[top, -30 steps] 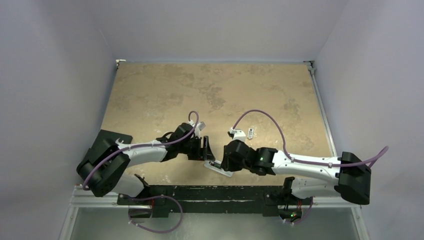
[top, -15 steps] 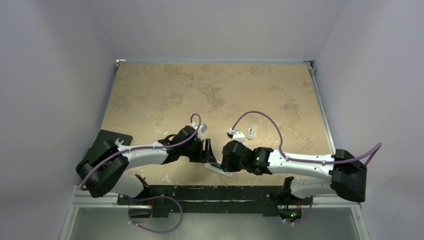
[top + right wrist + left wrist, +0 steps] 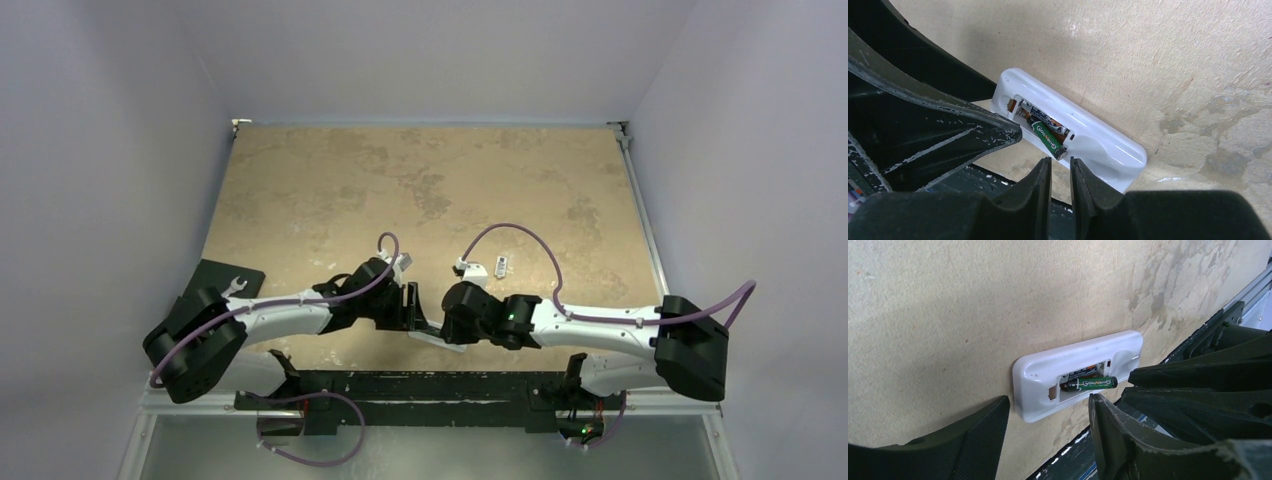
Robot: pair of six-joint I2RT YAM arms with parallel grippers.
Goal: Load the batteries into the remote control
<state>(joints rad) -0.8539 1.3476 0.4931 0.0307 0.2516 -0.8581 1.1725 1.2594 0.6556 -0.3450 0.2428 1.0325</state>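
The white remote control [image 3: 1098, 142] lies back-up on the mottled tan table [image 3: 1158, 55], close to its near edge, where a black rail [image 3: 998, 185] shows. Its battery bay is uncovered. One battery [image 3: 1048, 121], with a dark and orange label, sits along the far side of the bay. A green battery [image 3: 1046, 138] lies askew beside it, its outer end riding over the bay's near rim. The right gripper [image 3: 1058, 167] is just beside that raised end, jaws a narrow slit apart with nothing between them. The left gripper's fingers [image 3: 948, 127] reach to the remote's left end.
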